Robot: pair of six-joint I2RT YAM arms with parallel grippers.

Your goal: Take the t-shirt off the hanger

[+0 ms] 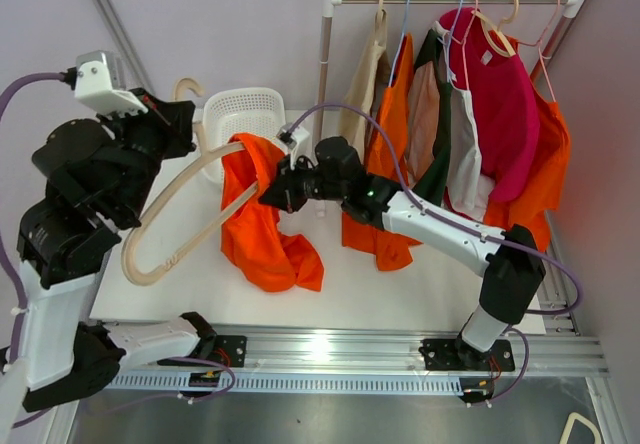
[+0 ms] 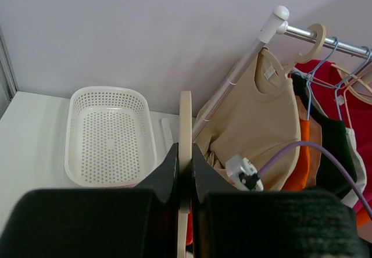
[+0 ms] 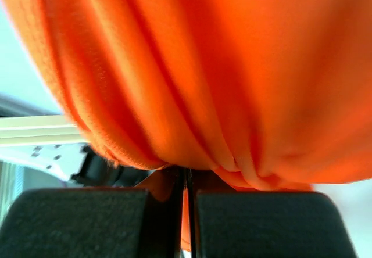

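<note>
Top external view: the orange t-shirt (image 1: 262, 234) hangs off one end of the tilted hanger (image 2: 185, 115), trailing down to the counter (image 1: 390, 289). Left gripper (image 2: 185, 153) is clamped on the hanger; right gripper (image 1: 277, 194) is pinching a fold of the t-shirt

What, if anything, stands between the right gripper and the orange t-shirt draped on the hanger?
Nothing visible does: the right gripper is shut directly on the fabric of the t-shirt, while the left gripper clamps the hanger.
</note>
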